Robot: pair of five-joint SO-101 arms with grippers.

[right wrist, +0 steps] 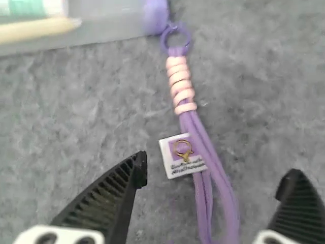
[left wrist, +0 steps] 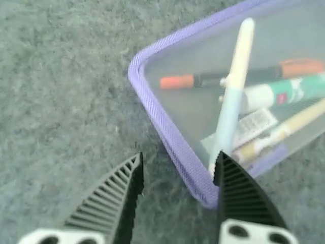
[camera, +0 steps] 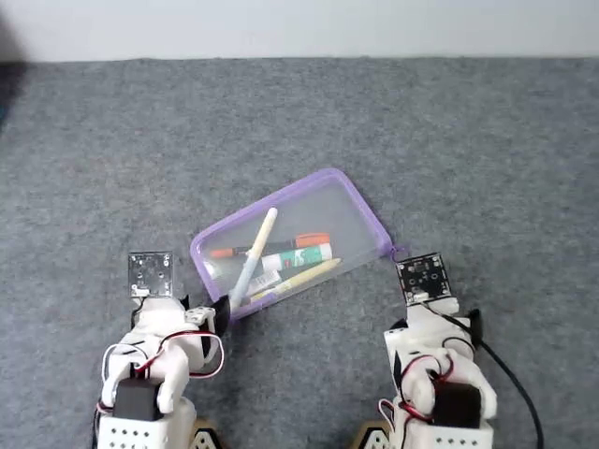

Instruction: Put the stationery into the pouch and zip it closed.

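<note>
Left gripper (left wrist: 177,170) spread, astride pouch (left wrist: 152,109) corner

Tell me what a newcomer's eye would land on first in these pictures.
The clear pouch with purple edging lies slantwise on the grey carpet, with a pale pen lying crosswise over the other stationery in it. The left gripper stands open astride the pouch's near corner. The right gripper stands open over the purple zip tassel with pink beads.
</note>
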